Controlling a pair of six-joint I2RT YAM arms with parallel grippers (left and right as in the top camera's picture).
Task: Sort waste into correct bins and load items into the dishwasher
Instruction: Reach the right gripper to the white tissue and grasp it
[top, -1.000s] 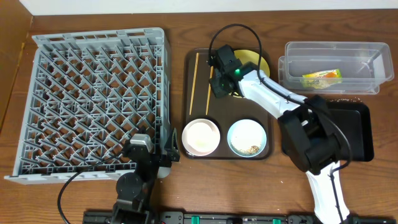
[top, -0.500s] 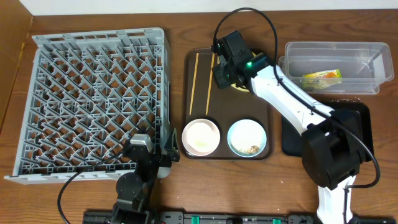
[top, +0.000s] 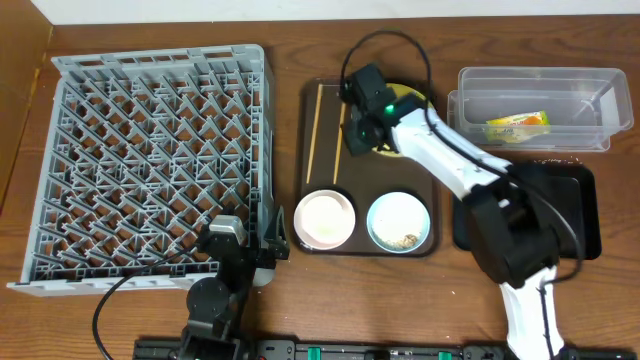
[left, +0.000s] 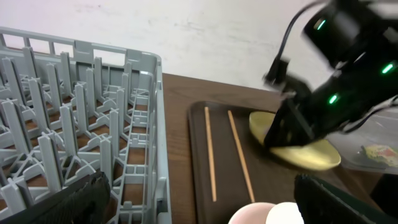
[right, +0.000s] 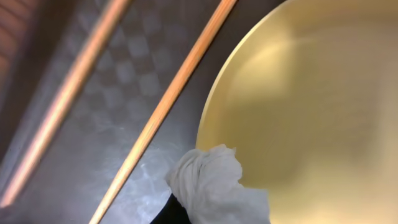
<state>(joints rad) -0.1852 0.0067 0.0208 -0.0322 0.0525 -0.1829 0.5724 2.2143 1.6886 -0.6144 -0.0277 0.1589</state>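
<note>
My right gripper is low over the dark tray, at the left edge of the yellow plate. In the right wrist view it is shut on a crumpled white tissue that overlaps the plate's rim; its fingers are mostly hidden. Two wooden chopsticks lie on the tray's left side. A white bowl and a blue bowl with crumbs sit at the tray's front. My left gripper is open and empty by the front right corner of the grey dish rack.
A clear plastic bin at the back right holds a yellow-green packet. A black bin sits in front of it, partly hidden by my right arm. The left wrist view shows the rack, chopsticks and plate.
My right gripper swung toward the back of the tray over the plate, then came back down to the plate's left edge. The left arm has not moved.
</note>
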